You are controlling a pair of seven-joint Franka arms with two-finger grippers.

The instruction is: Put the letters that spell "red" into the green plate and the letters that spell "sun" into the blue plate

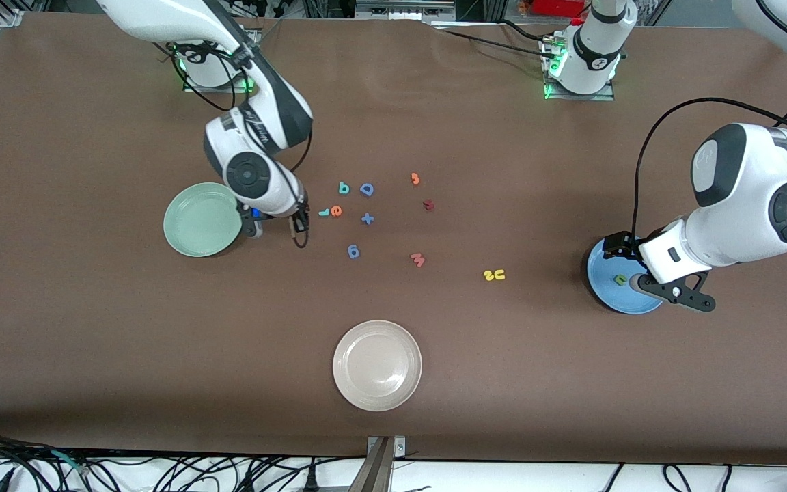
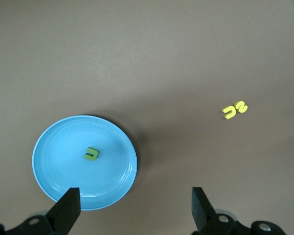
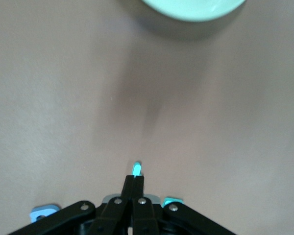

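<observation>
**Q:** Where are the letters for "red"?

**A:** Read the front view as a clock with the robot bases at twelve. The teal r (image 1: 324, 212), orange e (image 1: 336, 211) and teal d (image 1: 343, 188) lie flat close to the hub, toward ten o'clock. The r and e sit side by side. The r's long axis runs roughly along the nine-to-three line. The d is toward twelve from them, and its stem direction is too small to read. The green plate (image 1: 192, 222) at nine o'clock holds nothing.

**Q:** Which gripper is working there?

**A:** The right gripper (image 3: 135, 178) is low over the table between that plate and the r, with its jaws pressed together. A teal sliver shows at its tips. I cannot tell whether it is a pinched letter, because all three letters show on the table. Its position suggests it is picking for the green plate.

**Q:** And "sun"?

**A:** The green arch letter (image 2: 91, 153) lies flat in the blue plate (image 2: 59, 171) at three to four o'clock. The left gripper (image 2: 134, 196) hangs over the plate's rim with its jaws spread wide and nothing in them, which fits a drop-off. The yellow s and yellow arch (image 1: 494, 275) lie touching on the table at four o'clock, between hub and blue plate, and the pair's long axis runs nine-to-three.

**Q:** Anything else?

**A:** An off-white plate (image 1: 377, 396) sits at six o'clock, and spare foam characters are scattered around the hub.
</observation>
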